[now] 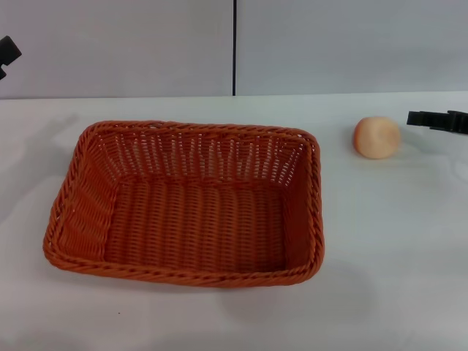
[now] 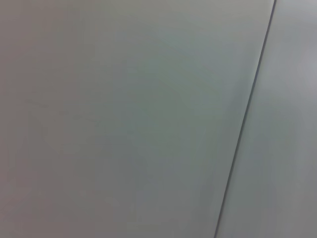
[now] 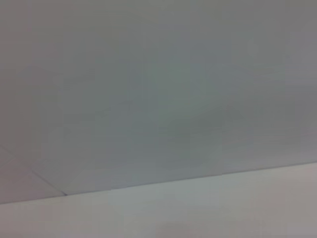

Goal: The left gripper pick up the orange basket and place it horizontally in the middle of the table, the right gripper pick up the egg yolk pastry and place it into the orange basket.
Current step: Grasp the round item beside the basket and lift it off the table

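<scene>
The orange basket rests flat on the table, long sides parallel to the table's far edge, open side up. It sits in the middle of the surface, somewhat toward the left edge, and you can see its woven floor with nothing in it.

The egg yolk pastry lies on the table outside the basket, off the basket's far right corner and near the far edge of the surface. It stands well clear of the basket rim and touches nothing but the tabletop.

The right gripper enters at the right edge of the head view, level with the pastry and just beside it on the side toward the right edge of the table. A narrow strip of bare surface separates the tips from the pastry, so you should read it as not in contact. It holds nothing. You cannot tell how far the jaws are parted, since only a thin dark profile shows.

The left gripper shows only as a small black part at the far left corner of the head view, raised and well apart from the basket. You cannot tell its jaw opening, and nothing is seen in it.

Both wrist views show only the grey wall panel; the right wrist view also shows a strip of the table.
</scene>
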Available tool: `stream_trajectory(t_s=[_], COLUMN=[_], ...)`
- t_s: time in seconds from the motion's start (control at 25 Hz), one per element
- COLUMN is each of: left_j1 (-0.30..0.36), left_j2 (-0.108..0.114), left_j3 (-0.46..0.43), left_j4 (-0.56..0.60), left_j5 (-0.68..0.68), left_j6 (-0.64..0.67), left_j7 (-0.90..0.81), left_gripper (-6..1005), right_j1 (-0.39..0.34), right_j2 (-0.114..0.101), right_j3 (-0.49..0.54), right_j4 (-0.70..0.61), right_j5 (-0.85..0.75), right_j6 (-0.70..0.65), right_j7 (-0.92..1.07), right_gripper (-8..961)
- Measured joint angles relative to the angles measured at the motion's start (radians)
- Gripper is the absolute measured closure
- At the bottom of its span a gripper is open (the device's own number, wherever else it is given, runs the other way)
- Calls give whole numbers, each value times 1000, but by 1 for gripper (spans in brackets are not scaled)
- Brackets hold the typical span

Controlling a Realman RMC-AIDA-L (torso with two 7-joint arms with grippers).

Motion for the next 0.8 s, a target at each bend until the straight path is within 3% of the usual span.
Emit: stream_trajectory(t_s=[0.36,0.56,0.8], left_j1=[2,3,3], left_j2=[-2,-2,-2], left_j3=[-4,-2,0], left_j4=[24,25,26], left_j5=[-2,-3,-3], left_j6=[0,-1,-3], left_j7=[0,0,0], left_gripper=[348,347,347], right_j1=[41,69,86], right_j2=[8,12,15], right_j3=[-35,-50,-44], right_j4=[21,31,41], right_j5=[-18,-13,-10], right_j6=[-8,-14,-39], right_j7=[-11,-28,-35], right_gripper=[313,472,465])
